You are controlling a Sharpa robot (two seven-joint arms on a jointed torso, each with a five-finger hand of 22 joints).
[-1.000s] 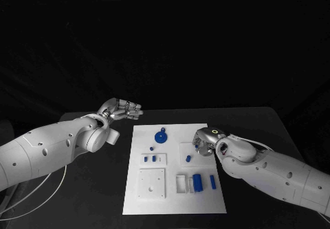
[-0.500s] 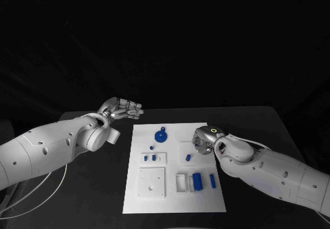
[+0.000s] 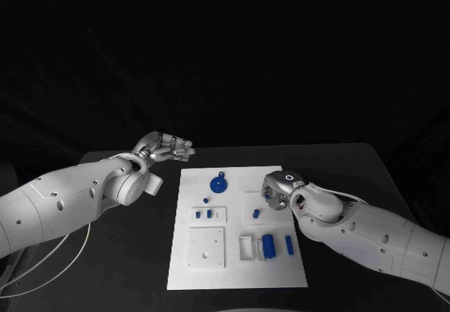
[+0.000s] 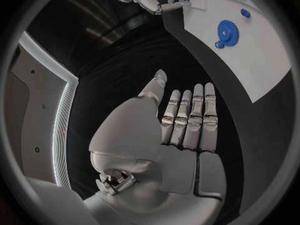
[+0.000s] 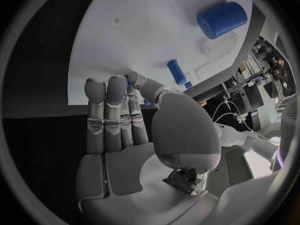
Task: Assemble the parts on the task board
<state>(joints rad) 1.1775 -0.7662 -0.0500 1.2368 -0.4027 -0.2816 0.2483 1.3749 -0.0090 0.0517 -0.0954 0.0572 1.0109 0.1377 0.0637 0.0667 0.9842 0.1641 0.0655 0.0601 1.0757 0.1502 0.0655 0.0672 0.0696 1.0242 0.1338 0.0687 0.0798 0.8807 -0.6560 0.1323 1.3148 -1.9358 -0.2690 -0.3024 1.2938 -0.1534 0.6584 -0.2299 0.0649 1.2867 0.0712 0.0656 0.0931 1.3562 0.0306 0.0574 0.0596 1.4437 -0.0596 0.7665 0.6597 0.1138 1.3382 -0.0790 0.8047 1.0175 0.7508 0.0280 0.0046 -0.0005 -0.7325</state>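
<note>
The white task board [image 3: 239, 263] lies mid-table with a blue gear [image 3: 218, 187] near its far end. A thick blue cylinder [image 3: 269, 246] and a slim blue peg [image 3: 289, 245] lie at its near right, and small blue pieces [image 3: 203, 213] sit at its left. My right hand [image 3: 275, 192] is down at the board's right edge, its fingers closed. In the right wrist view its thumb [image 5: 147, 89] presses a small blue part [image 5: 129, 81] against the fingers, mostly hidden. My left hand [image 3: 169, 148] hangs off the board's far left corner, fingers straight, holding nothing.
Black table [image 3: 131, 247] surrounds the board on all sides. One more small blue piece [image 3: 256, 213] stands just left of my right hand. A raised white square plate [image 3: 207, 247] and a white slotted block [image 3: 248, 249] sit on the board's near half.
My right hand has closed slightly more, staying at the board's edge. The left hand and the parts on the board have not moved.
</note>
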